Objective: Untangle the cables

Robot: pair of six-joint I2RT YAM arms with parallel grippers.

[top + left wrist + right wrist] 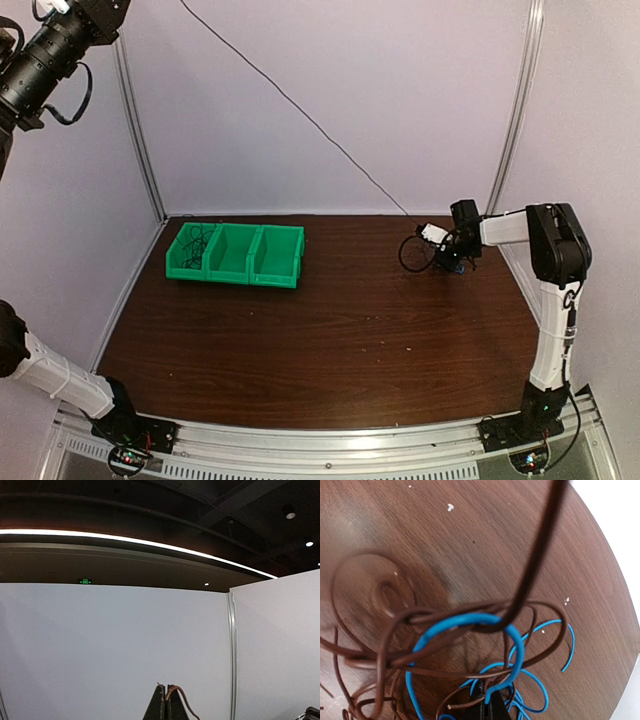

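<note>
A tangle of brown and blue cables [413, 253] lies at the table's far right. My right gripper [447, 256] is down in it. In the right wrist view the gripper [492, 701] is shut on a blue cable [470, 620], with brown loops [365, 645] around it. One brown cable [300, 105] runs taut from the tangle up to the top left and out of the top view. It also shows in the right wrist view [540, 550]. My left gripper [167, 687] is raised high, out of the top view, and shut on that brown cable's end [182, 697].
A green three-compartment bin [271, 257] stands at the back left; its left compartment holds dark cables [196, 245]. The left arm [50, 375] leaves the top view at the lower left. Pale enclosure walls stand behind and at both sides of the table.
</note>
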